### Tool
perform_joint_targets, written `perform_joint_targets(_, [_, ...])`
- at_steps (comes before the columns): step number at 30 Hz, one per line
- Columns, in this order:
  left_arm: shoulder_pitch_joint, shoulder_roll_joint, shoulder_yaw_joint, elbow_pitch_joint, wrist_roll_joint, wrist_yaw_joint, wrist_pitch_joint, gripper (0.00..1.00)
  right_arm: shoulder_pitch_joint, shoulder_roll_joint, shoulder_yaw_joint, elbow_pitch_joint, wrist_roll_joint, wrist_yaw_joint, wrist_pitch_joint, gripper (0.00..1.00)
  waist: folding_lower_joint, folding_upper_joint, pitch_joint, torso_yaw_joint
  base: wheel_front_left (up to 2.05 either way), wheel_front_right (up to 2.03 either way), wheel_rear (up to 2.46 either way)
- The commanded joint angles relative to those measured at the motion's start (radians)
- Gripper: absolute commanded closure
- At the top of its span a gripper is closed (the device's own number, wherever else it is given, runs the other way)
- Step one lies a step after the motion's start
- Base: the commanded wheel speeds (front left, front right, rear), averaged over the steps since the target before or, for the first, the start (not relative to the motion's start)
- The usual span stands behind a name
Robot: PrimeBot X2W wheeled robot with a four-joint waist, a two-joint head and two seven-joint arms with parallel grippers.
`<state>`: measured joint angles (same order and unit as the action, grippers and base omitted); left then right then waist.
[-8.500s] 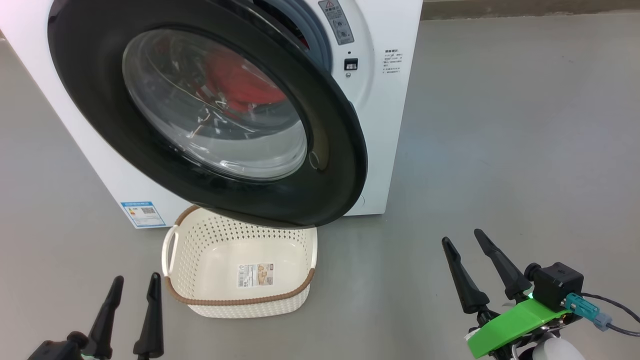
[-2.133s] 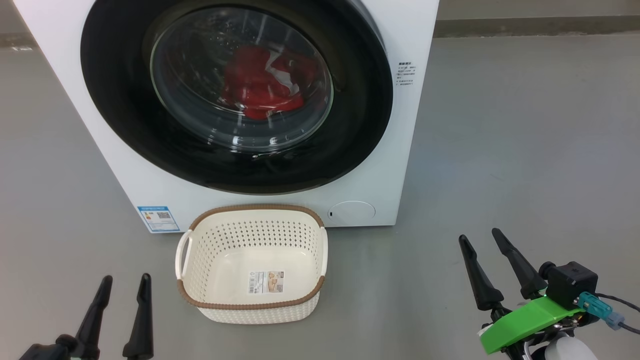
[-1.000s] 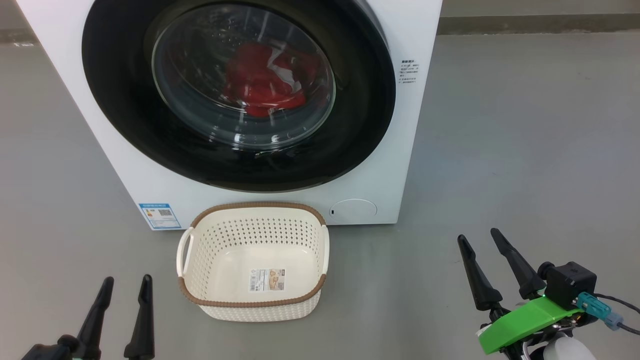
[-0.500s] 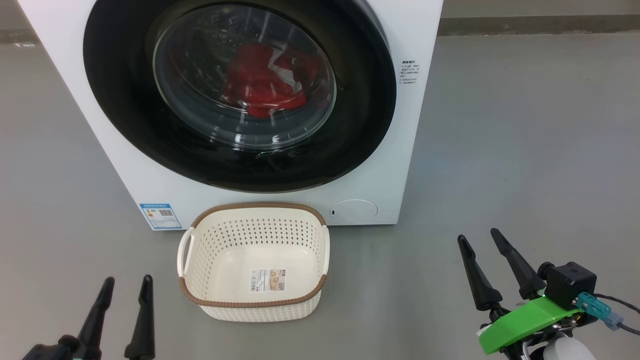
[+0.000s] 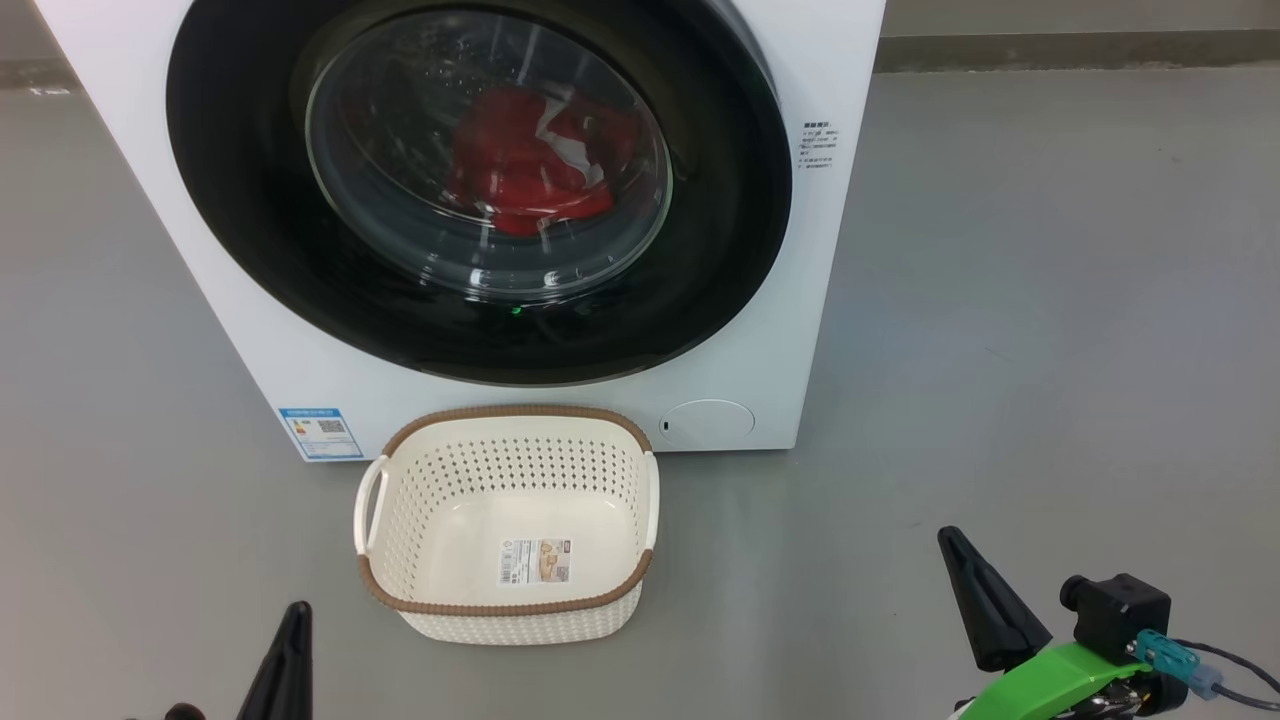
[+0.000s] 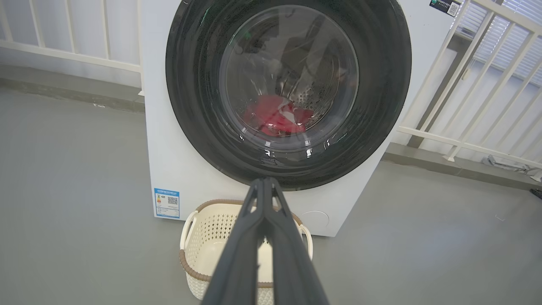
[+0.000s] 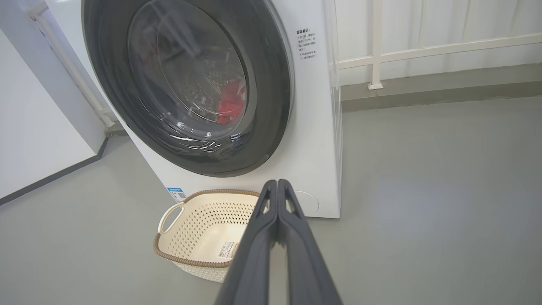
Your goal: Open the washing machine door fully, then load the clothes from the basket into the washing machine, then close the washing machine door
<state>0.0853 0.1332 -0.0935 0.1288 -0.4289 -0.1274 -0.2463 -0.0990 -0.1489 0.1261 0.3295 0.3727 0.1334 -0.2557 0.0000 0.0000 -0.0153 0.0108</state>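
Observation:
The white washing machine stands ahead with its black-rimmed washing machine door closed flat against the front. Red clothes lie in the drum behind the glass and also appear through it as clothes in the left wrist view. The cream basket sits empty on the floor below the door, a paper label on its bottom. My left gripper is shut on nothing, low at the left. My right gripper is shut on nothing, low at the right, well clear of the basket.
Grey floor spreads to the right of the machine. White railings and a raised kerb run behind it. A white wall stands to the machine's left in the right wrist view.
Both grippers have gone from open to shut, each pair of fingers now pressed together, and both have dropped lower in the head view. The door has swung from open to shut; the basket and the clothes have not moved.

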Motion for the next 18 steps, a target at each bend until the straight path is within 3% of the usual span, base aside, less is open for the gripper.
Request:
perform_joint_targets(1, [-0.013,0.010,0.007,-0.016,-0.021,0.000,0.005,1.00,-0.017,-0.002,-0.005,-0.019,0.020,0.000,0.005,1.00,0.0001,0.0000,0.000,0.000,0.00,0.00,0.00])
perform_joint_targets(6, [-0.019,0.008,0.014,-0.011,-0.070,0.000,0.018,1.00,-0.015,0.002,-0.014,-0.023,0.071,0.000,0.020,1.00,0.0023,0.0000,-0.001,-0.001,0.00,0.00,0.00])
perform_joint_targets(10, [-0.025,0.006,0.019,-0.006,-0.109,0.000,0.029,1.00,-0.015,0.005,-0.022,-0.024,0.110,0.000,0.032,1.00,0.0002,0.0000,0.001,-0.001,0.00,0.00,0.00])
perform_joint_targets(18, [-0.040,0.001,0.031,0.006,-0.196,0.000,0.053,1.00,-0.016,0.012,-0.039,-0.028,0.199,0.000,0.058,1.00,0.0001,0.0000,0.003,-0.002,0.00,0.00,0.00])
